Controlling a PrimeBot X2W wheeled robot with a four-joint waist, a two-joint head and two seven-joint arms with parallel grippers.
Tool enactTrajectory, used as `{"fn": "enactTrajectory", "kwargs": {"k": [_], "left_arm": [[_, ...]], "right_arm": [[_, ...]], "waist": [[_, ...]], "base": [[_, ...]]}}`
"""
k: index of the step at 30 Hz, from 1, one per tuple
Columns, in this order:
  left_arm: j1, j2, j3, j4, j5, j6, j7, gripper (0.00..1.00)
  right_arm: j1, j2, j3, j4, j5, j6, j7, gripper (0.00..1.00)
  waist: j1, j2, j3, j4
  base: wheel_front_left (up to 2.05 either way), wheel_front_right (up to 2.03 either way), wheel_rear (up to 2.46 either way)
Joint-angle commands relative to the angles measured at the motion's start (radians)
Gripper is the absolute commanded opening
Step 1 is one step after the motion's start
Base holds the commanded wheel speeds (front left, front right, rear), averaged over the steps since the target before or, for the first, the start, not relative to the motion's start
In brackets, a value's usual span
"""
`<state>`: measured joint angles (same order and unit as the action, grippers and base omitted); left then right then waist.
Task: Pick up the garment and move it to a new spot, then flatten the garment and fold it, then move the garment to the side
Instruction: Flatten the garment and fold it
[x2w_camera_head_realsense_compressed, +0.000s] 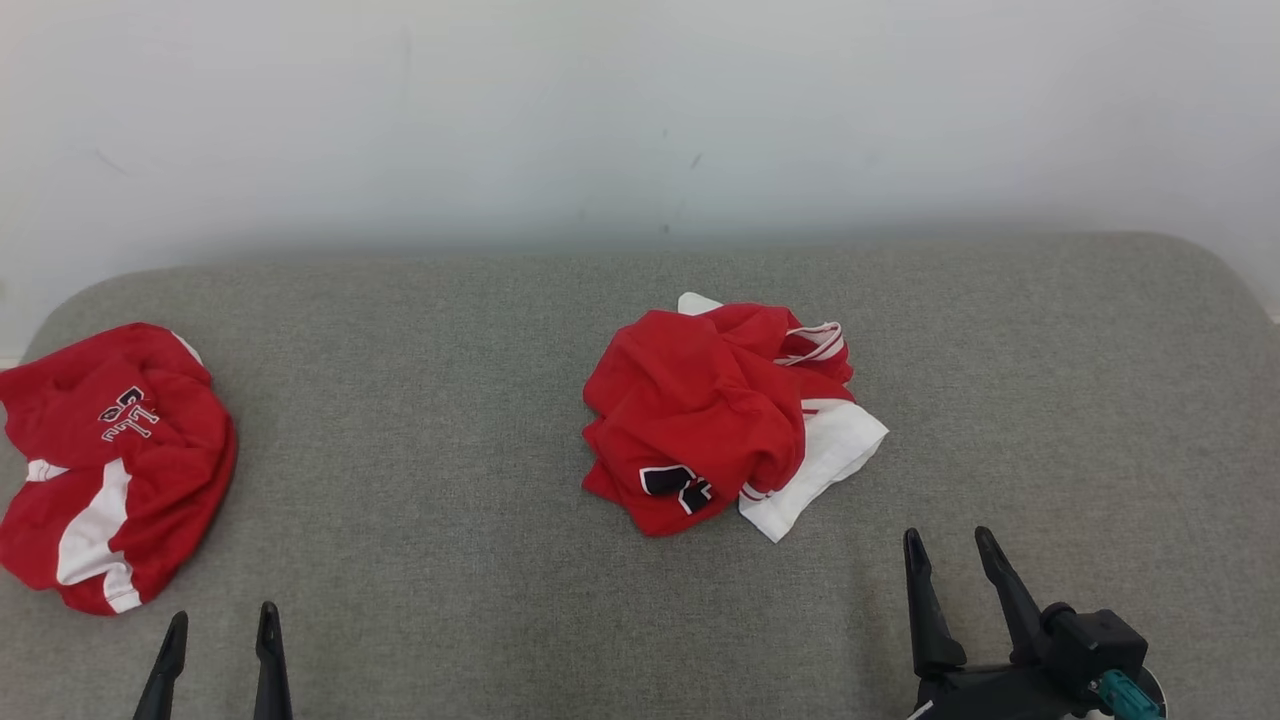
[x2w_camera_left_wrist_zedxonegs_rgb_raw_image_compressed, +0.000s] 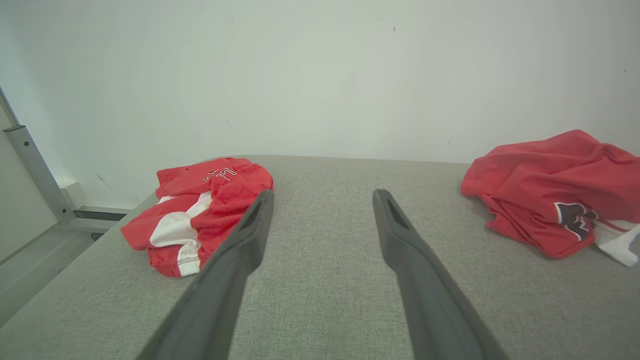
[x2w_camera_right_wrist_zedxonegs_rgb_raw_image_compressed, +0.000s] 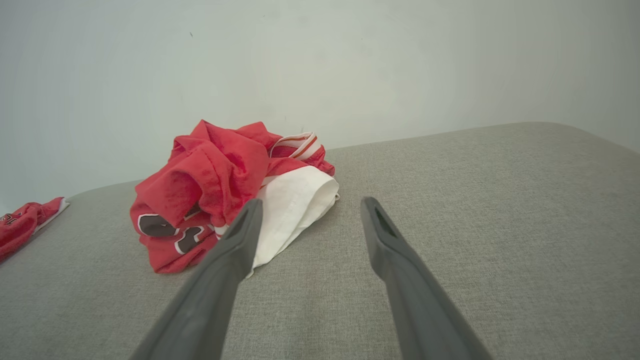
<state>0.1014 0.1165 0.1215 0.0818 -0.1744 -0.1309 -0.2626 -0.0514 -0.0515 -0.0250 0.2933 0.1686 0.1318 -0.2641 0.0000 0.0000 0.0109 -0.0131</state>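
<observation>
Garment sits mid-surface on the grey padded surface, crumpled into a heap. Head view: no clean long axis, and the heap is a bit wider left-right than it is deep. A white panel sticks out at the near-right corner, toward the right gripper. The striped trim is at the far-right top and a dark print patch is on the near edge. A second garment lies at the far left edge, well apart, its long axis running near-far. Left gripper is low left. Both claws have their fingers apart and hold nothing. The wall is behind.

Left wrist view: left gripper has its fingers spread wide over bare fabric. The garment is off to the right with its print facing the camera, and its white corner is cut by the frame edge. The second garment is just past the left fingertip. This view adds a metal frame beyond the surface's left end, which the head view lacks.

Right wrist view: right gripper is also spread and empty. The garment is ahead-left, near the left fingertip; I cannot tell if they touch. This view shows the heap's height and the rolled red fold on top. The second garment is just a sliver at the left edge.
</observation>
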Motion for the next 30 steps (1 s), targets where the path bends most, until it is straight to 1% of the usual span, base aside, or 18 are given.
{"fn": "enactTrajectory", "kwargs": {"k": [1,13,21,25,30], "left_arm": [[-0.005,0.002,0.0,0.001,-0.001,0.001,-0.003,1.0],[0.003,-0.004,0.002,0.0,0.003,0.001,-0.003,1.0],[-0.009,-0.006,-0.012,0.003,0.004,0.001,-0.003,1.0],[-0.014,-0.008,-0.024,0.002,0.002,0.001,-0.003,1.0],[-0.025,-0.012,-0.043,0.001,-0.001,0.001,-0.003,1.0]], "right_arm": [[0.005,0.002,0.0,0.001,-0.001,-0.002,-0.001,1.0],[0.007,0.002,0.006,0.006,-0.003,-0.002,0.0,1.0],[-0.049,0.002,0.057,0.026,-0.042,-0.002,-0.001,1.0],[-0.099,0.002,0.071,0.074,-0.083,-0.002,-0.001,1.0],[-0.172,-0.008,0.074,0.197,-0.131,-0.002,-0.001,1.0]], "waist": [[0.0,0.0,-0.001,0.0],[0.0,0.0,-0.007,0.005],[0.0,0.0,-0.005,0.029],[0.0,0.0,0.003,0.055],[0.0,0.0,0.021,0.093]], "base": [[0.0,0.0,0.0],[0.0,0.0,0.0],[0.0,0.0,0.0],[0.0,0.0,0.0],[0.0,0.0,0.0]]}}
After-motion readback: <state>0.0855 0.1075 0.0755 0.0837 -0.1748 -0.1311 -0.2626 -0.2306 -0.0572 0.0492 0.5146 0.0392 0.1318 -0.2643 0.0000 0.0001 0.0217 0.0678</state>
